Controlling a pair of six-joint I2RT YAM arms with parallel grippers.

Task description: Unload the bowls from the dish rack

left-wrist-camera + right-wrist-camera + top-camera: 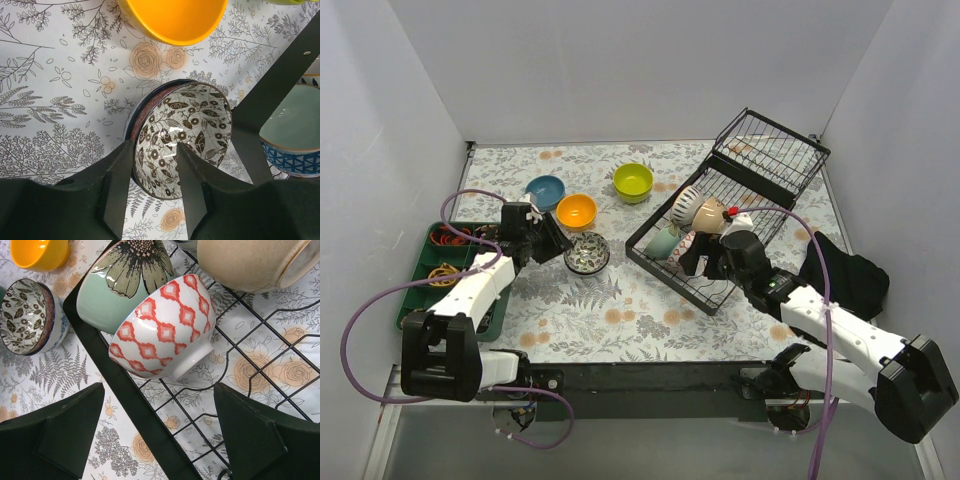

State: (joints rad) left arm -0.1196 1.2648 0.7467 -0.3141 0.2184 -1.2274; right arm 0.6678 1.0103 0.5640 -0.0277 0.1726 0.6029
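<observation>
We've got the left gripper loosely astride the near rim of the leaf-print bowl, jaws parted, bowl on the table by the orange bowl. Meanwhile the right gripper gapes wide over the red-diamond bowl in the dish rack.

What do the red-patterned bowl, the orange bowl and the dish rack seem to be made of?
The red-patterned bowl looks like glazed ceramic: glossy highlights, painted diamonds. The orange bowl may be plastic or melamine: one flat colour, soft sheen. The dish rack seems coated metal wire: thin black rods, matte.
</observation>
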